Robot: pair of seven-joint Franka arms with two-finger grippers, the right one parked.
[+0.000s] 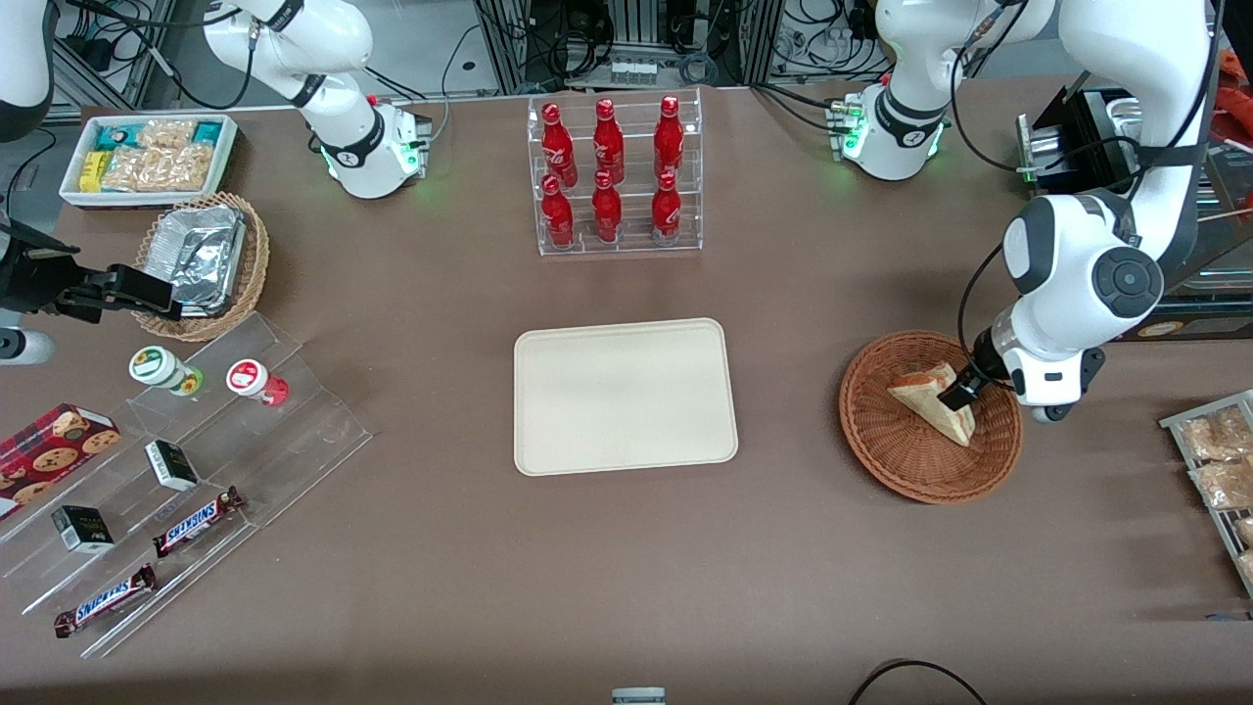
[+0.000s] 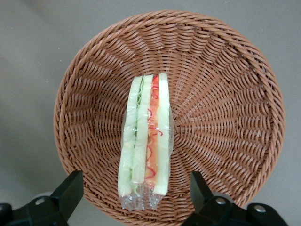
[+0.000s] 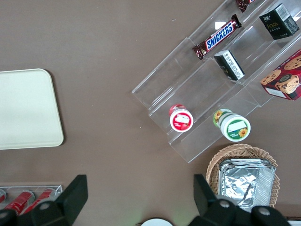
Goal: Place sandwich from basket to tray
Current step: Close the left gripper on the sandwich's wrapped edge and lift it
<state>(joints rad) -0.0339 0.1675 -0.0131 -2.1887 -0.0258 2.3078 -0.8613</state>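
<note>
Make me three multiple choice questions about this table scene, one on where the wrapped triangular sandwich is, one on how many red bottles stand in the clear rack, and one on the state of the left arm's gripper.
1. Where does the wrapped triangular sandwich lie?
A. on the flat cream rectangular tray
B. in the round reddish-brown wicker basket
C. on the bare table

2. How many red bottles stand in the clear rack?
A. four
B. six
C. eight

3. How is the left arm's gripper?
A. open above the sandwich
B. shut on the sandwich
C. open over the tray

Answers: 1 B, the weave surrounds it. 2 B, two rows of three. 3 A, its fingers stand apart either side, not touching.
</note>
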